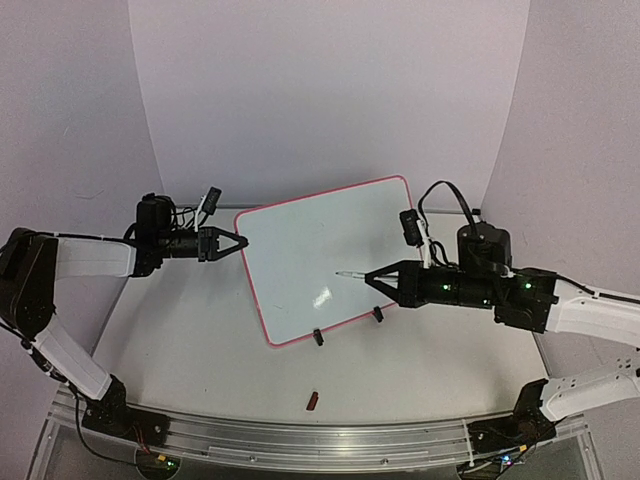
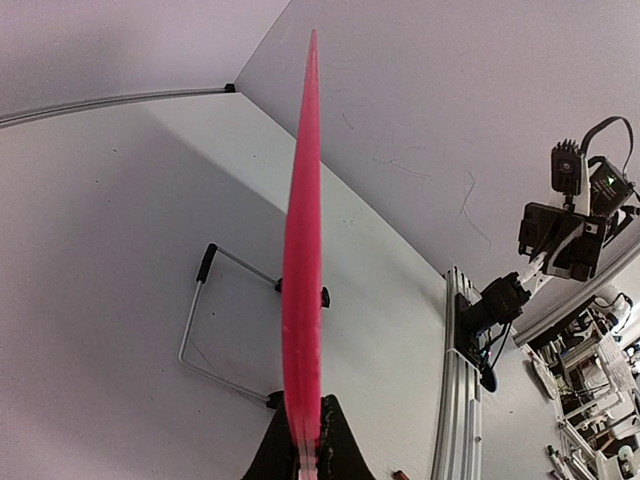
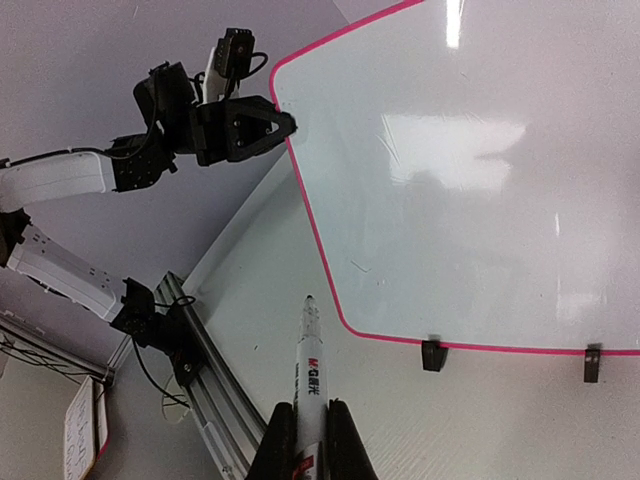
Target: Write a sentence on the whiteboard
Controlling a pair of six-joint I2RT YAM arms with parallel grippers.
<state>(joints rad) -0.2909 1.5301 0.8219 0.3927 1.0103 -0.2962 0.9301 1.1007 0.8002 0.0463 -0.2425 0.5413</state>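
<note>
We judge the whiteboard [image 1: 310, 240] light, stiff, slippery; our left gripper [image 1: 238, 243] pinches its nine-o'clock frame, while the right gripper [image 1: 374, 277] clamps a marker [image 1: 350, 274].

The whiteboard [image 1: 310, 250] is finished in glossy white, framed in smooth pink plastic. The table [image 1: 190, 340] is surfaced matt; the marker [image 3: 308, 370] is cased in smooth white plastic.

Curved pale lilac backdrop [image 1: 330, 90], white table [image 1: 190, 345]
</note>
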